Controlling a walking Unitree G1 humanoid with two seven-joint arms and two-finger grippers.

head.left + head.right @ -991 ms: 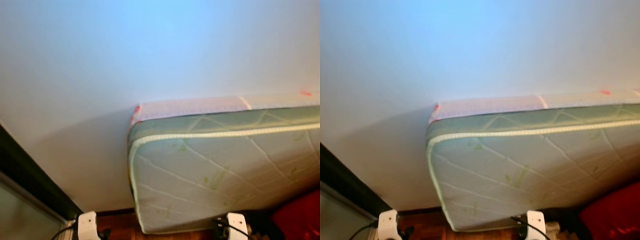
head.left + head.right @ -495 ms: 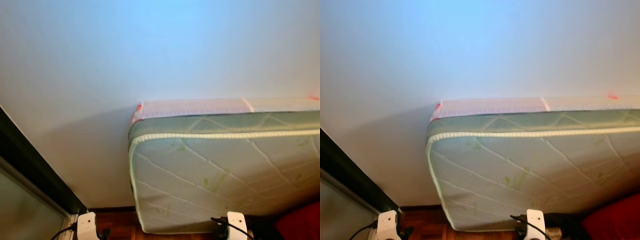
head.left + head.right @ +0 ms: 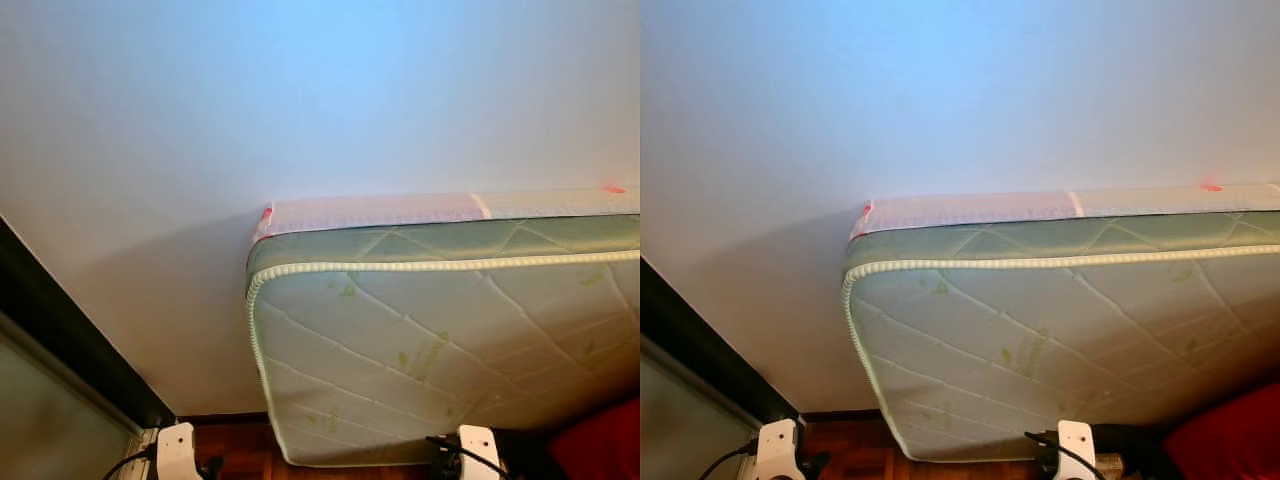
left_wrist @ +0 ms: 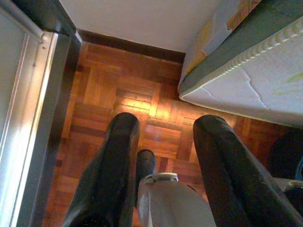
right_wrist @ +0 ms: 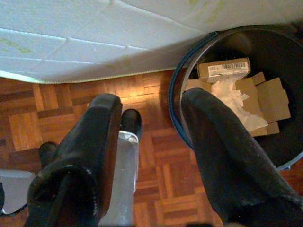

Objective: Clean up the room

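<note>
A quilted mattress with pale green markings and a corded white edge is seen propped against a plain white wall. Its rounded corner lies toward nine o'clock in the head views, and its top edge runs away toward three o'clock. Along the back of that edge a pale strip with small red marks is visible, touching the wall. A dark frame with a grey pane beside it slants across the seven o'clock corner. Bare wall is left between the frame and the mattress corner, and a dark skirting is seen at its foot. A red object is partly shown at five o'clock, below the mattress.

The left pincer is held open over parquet floor, with nothing between its fingers. A stretch of bare parquet is shown ahead of it, bounded on one side by the metal door track and on the other by the lower corner of the mattress, which stands just off the skirting.

The right pincer is likewise held wide open and empty. It hangs over parquet beside a round dark bin with a blue rim, and one finger overlaps that rim in the picture. Cardboard pieces, a small box with a barcode and crumpled white paper are seen lying inside the bin. The bin stands just beside the lower edge of the mattress, and a narrow band of floor is left between that edge and the pincer.
</note>
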